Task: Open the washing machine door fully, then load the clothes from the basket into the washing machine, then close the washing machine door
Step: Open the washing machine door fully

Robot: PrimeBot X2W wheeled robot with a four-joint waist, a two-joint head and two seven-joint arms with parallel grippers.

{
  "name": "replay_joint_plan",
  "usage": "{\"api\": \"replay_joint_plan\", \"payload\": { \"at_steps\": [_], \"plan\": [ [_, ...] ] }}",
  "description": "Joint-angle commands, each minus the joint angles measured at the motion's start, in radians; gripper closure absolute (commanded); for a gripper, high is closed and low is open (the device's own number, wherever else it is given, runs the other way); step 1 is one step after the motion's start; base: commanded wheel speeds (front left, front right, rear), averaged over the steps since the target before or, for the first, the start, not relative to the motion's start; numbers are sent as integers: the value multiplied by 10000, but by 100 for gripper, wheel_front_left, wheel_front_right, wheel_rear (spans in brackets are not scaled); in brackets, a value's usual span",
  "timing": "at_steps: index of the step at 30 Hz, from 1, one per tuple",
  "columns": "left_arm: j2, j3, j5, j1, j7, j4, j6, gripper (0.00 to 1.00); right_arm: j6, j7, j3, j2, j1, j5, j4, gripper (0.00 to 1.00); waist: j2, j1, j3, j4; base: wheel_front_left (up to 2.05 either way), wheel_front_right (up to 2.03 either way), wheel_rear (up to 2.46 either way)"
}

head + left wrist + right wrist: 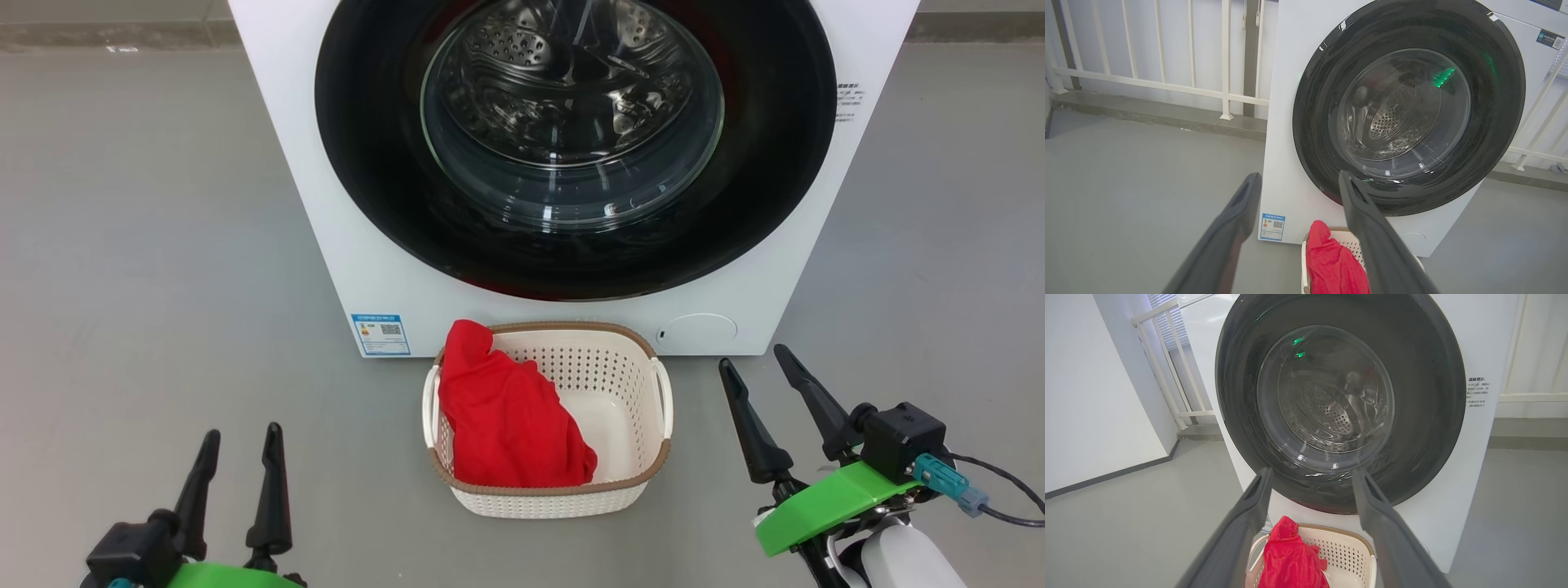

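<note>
The white washing machine (351, 237) stands ahead with its round black-rimmed door (367, 122) lying flat against its front, the steel drum visible through the glass. On the floor just before it sits the cream basket (629, 371), red clothes (506, 416) heaped in its left half. My left gripper (242, 437) is open at the lower left, apart from the basket. My right gripper (751, 359) is open to the basket's right, its fingers empty. Both wrist views look at the door (1314, 134) (1437, 416) over the basket (1349, 241) (1347, 547) and clothes (1331, 261) (1290, 559).
Grey floor (147, 245) spreads on both sides of the machine. A white railing (1167, 81) on a low kerb runs behind it. A white wall (1094, 396) stands off to one side. A blue sticker (380, 334) and a round service flap (698, 329) mark the machine's lower front.
</note>
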Motion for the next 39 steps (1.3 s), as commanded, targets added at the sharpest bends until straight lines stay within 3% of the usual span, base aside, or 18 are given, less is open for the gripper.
{"api": "replay_joint_plan", "payload": {
  "at_steps": [1,11,29,39],
  "plan": [
    [183,285,112,-433,-90,-189,-31,0,16,-120,225,-32,-315,32,-228,0,-1,-1,-3,0,0,0,0],
    [183,314,285,-443,-90,-98,1,0,16,-120,198,-24,-314,42,-221,0,-1,-1,5,-2,35,36,-71],
    [183,313,-84,-482,-90,-285,10,0,16,-120,73,17,-382,50,-213,0,-1,-1,82,-22,111,111,-222],
    [183,285,-74,-476,-90,-254,-5,0,16,-120,52,16,-380,54,-232,0,-1,-1,120,-17,52,52,-104]
  ]
}}
